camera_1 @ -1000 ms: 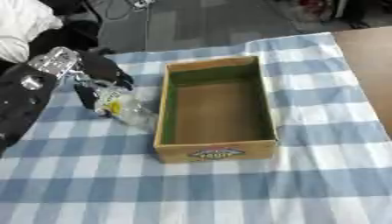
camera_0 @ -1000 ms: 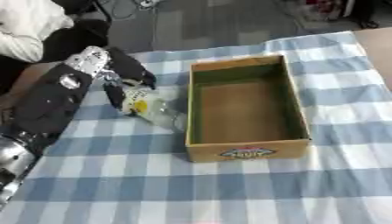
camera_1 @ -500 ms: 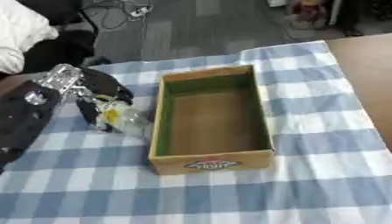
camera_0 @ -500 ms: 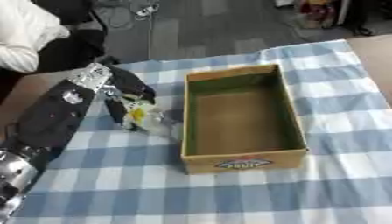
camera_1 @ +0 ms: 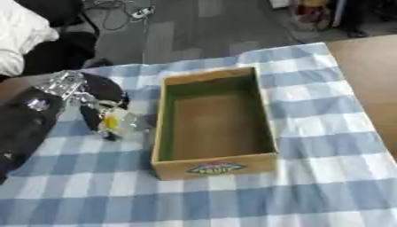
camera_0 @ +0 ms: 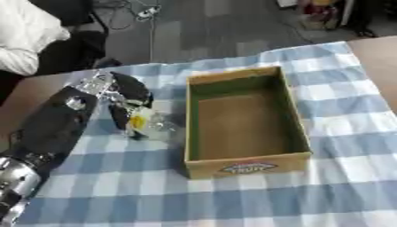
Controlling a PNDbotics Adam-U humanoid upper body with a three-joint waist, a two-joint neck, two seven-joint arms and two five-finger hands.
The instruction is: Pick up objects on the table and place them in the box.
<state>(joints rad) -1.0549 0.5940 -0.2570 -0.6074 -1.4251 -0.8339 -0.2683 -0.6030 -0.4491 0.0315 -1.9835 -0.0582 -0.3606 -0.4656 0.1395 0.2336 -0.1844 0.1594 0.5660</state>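
1 cardboard box sat on the checked surface, nothing inside it. Beside it, the left robot hand curled around 1 clear, yellow-labelled object.

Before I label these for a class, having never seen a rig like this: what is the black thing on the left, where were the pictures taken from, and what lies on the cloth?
Both pictures come from the two eyes of a camera in a humanoid robot's head, looking down. The black and silver limb is its left hand, its fingers curled round a small clear object with a yellow patch; I cannot tell whether it is lifted. Beside it an open brown cardboard box, empty inside, stands on the blue and white checked cloth. The right hand is out of view.
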